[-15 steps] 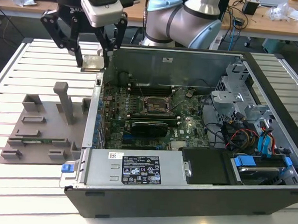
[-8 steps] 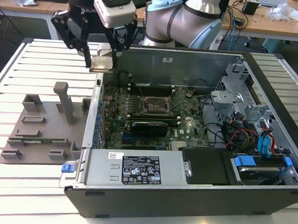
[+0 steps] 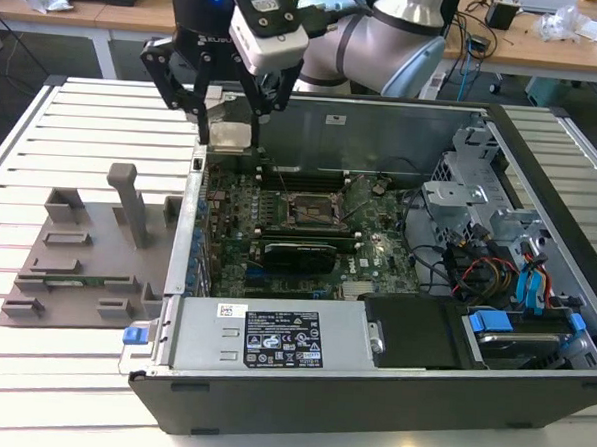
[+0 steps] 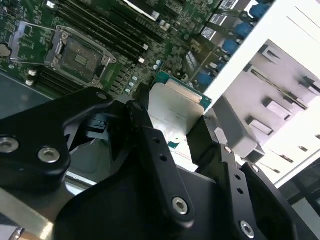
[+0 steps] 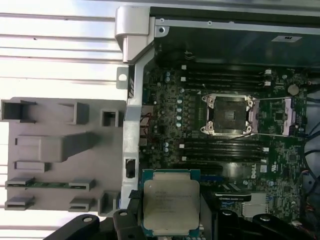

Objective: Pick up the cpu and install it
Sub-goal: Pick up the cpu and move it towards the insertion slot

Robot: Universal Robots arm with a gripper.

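My gripper [image 3: 230,130] is shut on the cpu [image 3: 232,128], a small flat square chip with a silvery top plate. It hangs above the open computer case's [image 3: 370,387] far corner, on the exterior view's left. Both wrist views show the cpu [image 5: 170,202] [image 4: 175,107] held by its edges between the black fingers [image 4: 142,130]. The open socket [image 3: 307,209], a dark square frame with metal edges, lies on the green motherboard toward the exterior view's right of the chip, and it appears in both wrist views [image 5: 229,115] [image 4: 80,52]. The chip is well above the board and apart from the socket.
A grey moulded fixture [image 3: 87,252] with an upright post lies on the slatted table beside the case. Inside the case are a long black expansion card [image 3: 297,251], a labelled power supply [image 3: 273,332], and a drive bay with blue cables [image 3: 521,280]. Case walls ring the board.
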